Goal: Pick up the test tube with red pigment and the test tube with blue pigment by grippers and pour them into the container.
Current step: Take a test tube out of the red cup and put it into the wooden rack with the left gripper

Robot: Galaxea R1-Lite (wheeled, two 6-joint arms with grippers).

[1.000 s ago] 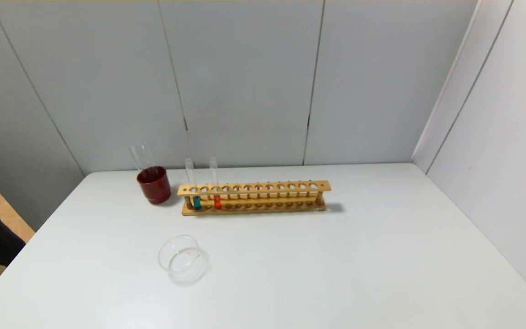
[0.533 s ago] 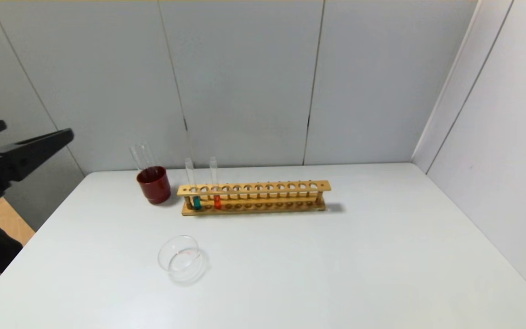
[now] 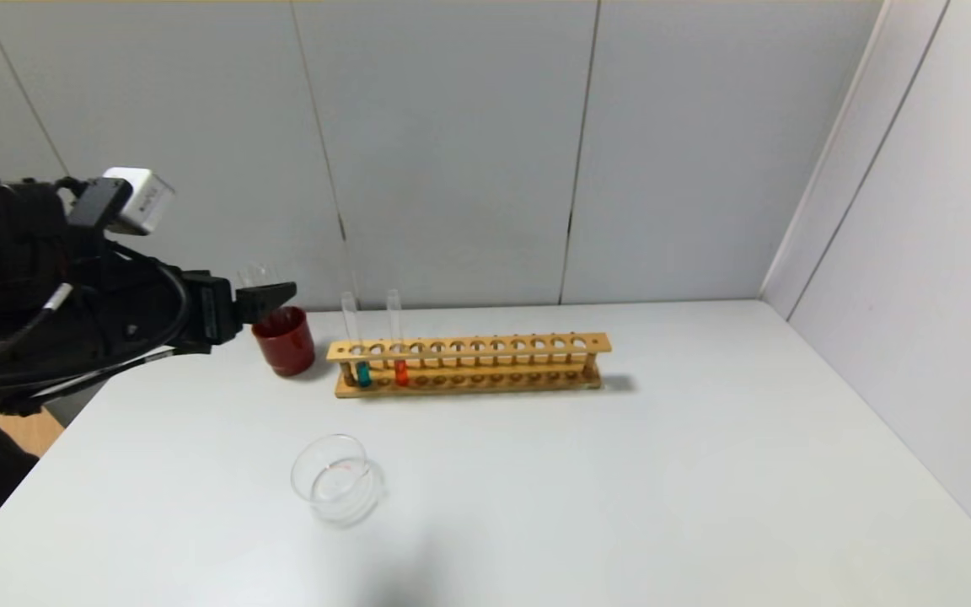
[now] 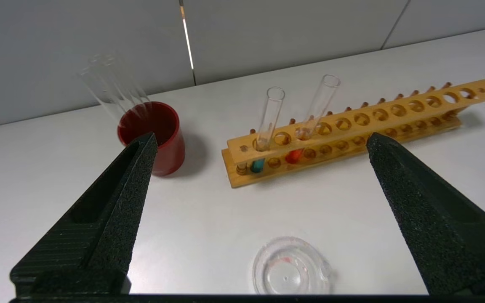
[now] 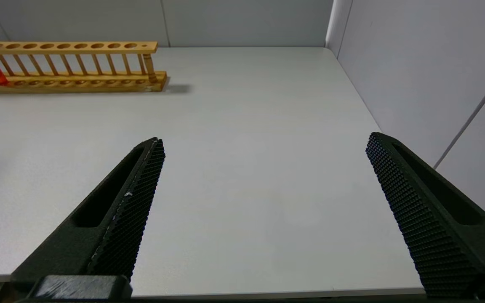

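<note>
Change: black two-fingered left gripper newly arrived at nine o'clock, above table edge.
Jaws: wide apart, empty.
Meaning: approach toward slim blue-liquid glass tube beginning.

Two coloured tubes – one rack, one beaker

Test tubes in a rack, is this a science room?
Probably a small lab bench: a wooden rack holds tubes of blue and red liquid, and a glass beaker sits on a white table between grey panels.

White table: wooden rack, red cup, glass beaker.
</note>
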